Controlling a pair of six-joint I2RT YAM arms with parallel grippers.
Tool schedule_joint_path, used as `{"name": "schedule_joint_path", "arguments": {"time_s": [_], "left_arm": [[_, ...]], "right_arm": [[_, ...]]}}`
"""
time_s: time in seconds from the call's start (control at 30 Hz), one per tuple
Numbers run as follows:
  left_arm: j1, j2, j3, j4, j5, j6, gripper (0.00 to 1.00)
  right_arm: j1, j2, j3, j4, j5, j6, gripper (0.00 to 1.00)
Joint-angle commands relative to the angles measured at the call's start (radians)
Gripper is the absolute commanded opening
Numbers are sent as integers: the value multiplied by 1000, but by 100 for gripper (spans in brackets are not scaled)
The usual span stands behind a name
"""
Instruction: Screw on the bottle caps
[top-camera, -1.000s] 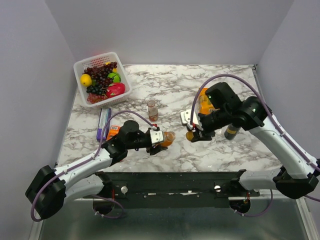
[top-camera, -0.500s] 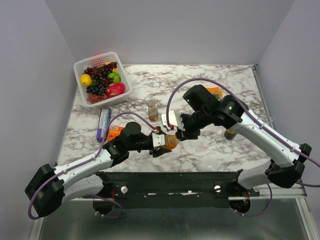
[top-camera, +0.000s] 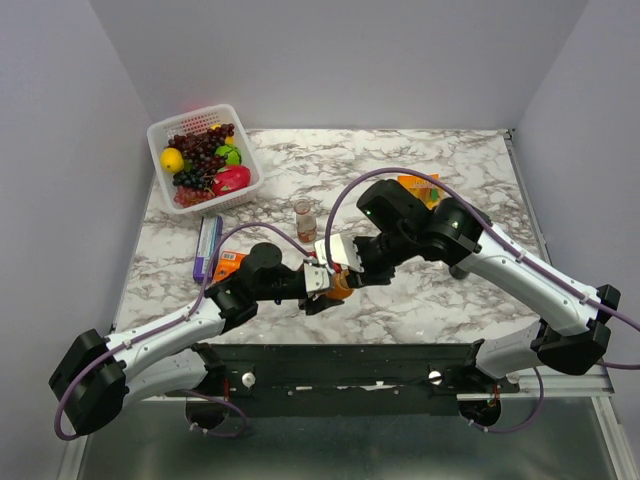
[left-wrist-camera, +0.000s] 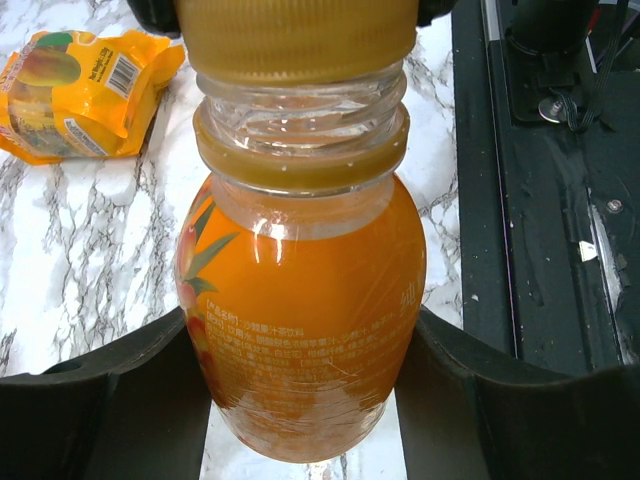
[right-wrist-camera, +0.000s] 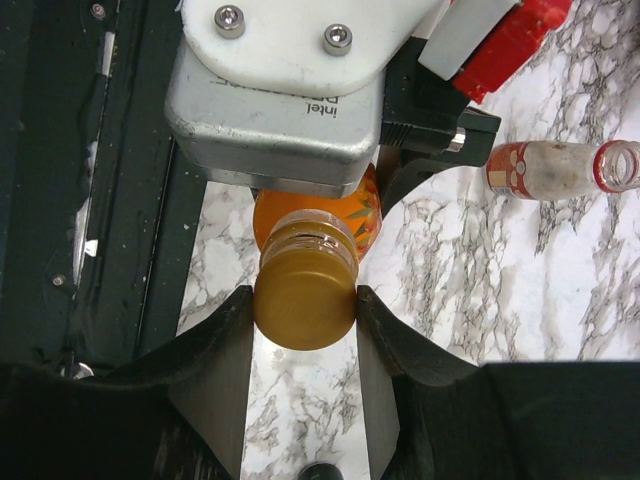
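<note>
The orange juice bottle (left-wrist-camera: 300, 300) lies tilted between my left gripper's (left-wrist-camera: 305, 400) jaws, which are shut on its body. It shows in the top view as an orange bottle (top-camera: 340, 285) well above the table near the front centre. My right gripper (right-wrist-camera: 305, 300) is shut on the orange cap (right-wrist-camera: 305, 298), one finger on each side. That cap (left-wrist-camera: 298, 35) sits on the bottle's mouth, with neck threads showing below it. In the top view the right gripper (top-camera: 348, 266) meets the left gripper (top-camera: 322, 281) head-on. The clear bottle (top-camera: 305, 221) with a red label stands uncapped behind them; the right wrist view also catches this clear bottle (right-wrist-camera: 550, 168).
A white basket (top-camera: 160, 131) of fruit stands at the back left. A purple box (top-camera: 208, 246) and an orange packet (top-camera: 228, 262) lie by my left arm. A yellow snack packet (top-camera: 420, 185) lies behind my right arm, and a black can (top-camera: 459, 270) stands partly hidden by it.
My right arm has swung left with the orange cap and brought it onto the mouth of the orange bottle. The left arm has barely moved.
</note>
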Motion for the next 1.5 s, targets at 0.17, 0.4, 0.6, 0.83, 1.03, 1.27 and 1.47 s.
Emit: {"name": "schedule_joint_path", "arguments": {"time_s": [0.17, 0.4, 0.6, 0.83, 1.03, 1.27, 1.47], "left_arm": [[5, -36, -3, 51, 26, -30, 0], [5, -30, 3, 56, 23, -30, 0], [5, -25, 3, 56, 14, -32, 0], [5, -19, 12, 57, 17, -36, 0], [7, -33, 11, 94, -14, -64, 0], [7, -42, -12, 195, -104, -134, 0], [8, -53, -37, 269, -233, -179, 0]], "right_arm": [[14, 5, -34, 35, 88, -14, 37], [24, 25, -2, -11, 36, -55, 37], [27, 39, 12, -28, 13, -69, 37], [31, 53, 15, -34, 20, -75, 37], [31, 71, 12, -26, 65, -25, 37], [31, 107, 28, -18, 81, 107, 38], [31, 123, 35, -17, 91, 175, 37]]}}
